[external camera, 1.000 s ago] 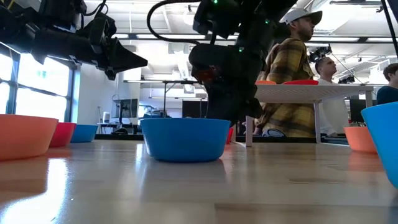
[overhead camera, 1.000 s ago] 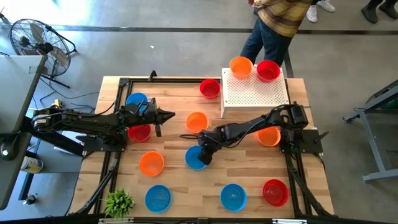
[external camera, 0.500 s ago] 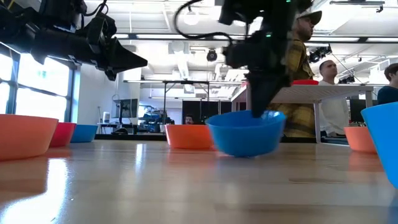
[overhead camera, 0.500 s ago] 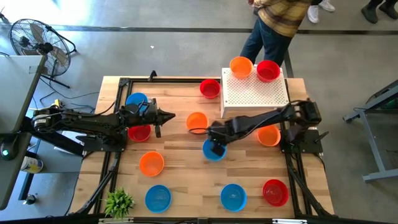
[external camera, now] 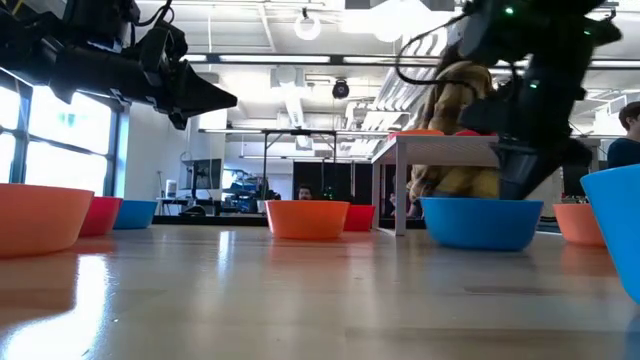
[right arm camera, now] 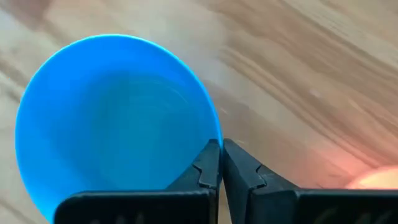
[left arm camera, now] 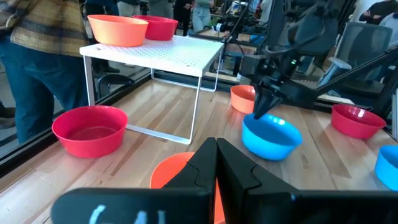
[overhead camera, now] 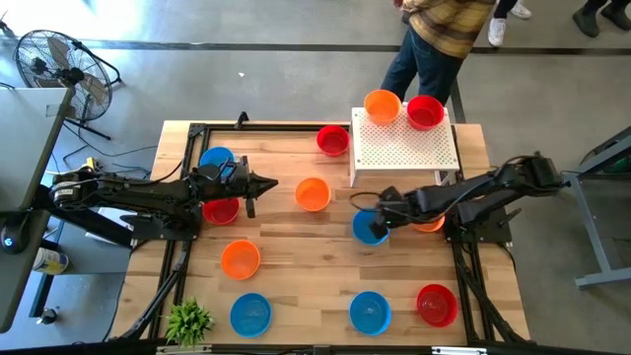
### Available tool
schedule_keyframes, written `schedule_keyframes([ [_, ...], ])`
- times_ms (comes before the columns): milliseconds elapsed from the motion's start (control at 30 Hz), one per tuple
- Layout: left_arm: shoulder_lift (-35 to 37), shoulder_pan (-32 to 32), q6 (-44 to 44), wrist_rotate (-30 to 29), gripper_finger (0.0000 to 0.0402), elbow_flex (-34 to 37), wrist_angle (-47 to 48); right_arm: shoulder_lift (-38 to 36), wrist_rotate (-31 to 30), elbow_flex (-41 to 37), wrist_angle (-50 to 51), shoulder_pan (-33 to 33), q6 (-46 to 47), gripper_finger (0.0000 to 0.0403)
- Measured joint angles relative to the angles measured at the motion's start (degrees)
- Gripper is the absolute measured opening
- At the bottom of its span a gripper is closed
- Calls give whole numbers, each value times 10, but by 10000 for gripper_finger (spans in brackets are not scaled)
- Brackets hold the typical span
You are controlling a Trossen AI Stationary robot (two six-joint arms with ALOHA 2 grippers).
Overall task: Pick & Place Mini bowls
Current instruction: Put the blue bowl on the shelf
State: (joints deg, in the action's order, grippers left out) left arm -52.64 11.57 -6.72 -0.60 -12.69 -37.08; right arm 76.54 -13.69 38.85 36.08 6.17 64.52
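Two mini bowls [overhead camera: 403,107] atop perforated box [overhead camera: 405,145], others on table [overhead camera: 286,247]

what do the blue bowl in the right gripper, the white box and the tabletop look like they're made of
Blue bowl: likely plastic, smooth with a soft sheen, thin rim pinched by the right gripper. White box: a top sheet dotted with small holes on thin legs; painted metal or plastic, can't tell which. Tabletop: wood planks, with visible grain and seams.
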Motion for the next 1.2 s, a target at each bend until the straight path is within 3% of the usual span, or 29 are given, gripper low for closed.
schedule_keyframes([
  [167,0,0,0,0,1,0,0,-48,-25,-34,4,0,18,5],
  [333,0,0,0,0,1,0,0,-82,-28,-17,47,0,3,41],
  [567,0,0,0,0,1,0,0,-88,-33,46,37,29,-145,114],
  [867,0,0,5,0,1,0,2,44,-13,142,54,105,-256,172],
  [1067,0,0,5,0,1,0,2,145,-9,200,97,126,-261,213],
  [1200,0,0,5,0,1,0,3,187,-19,213,112,125,-245,219],
])
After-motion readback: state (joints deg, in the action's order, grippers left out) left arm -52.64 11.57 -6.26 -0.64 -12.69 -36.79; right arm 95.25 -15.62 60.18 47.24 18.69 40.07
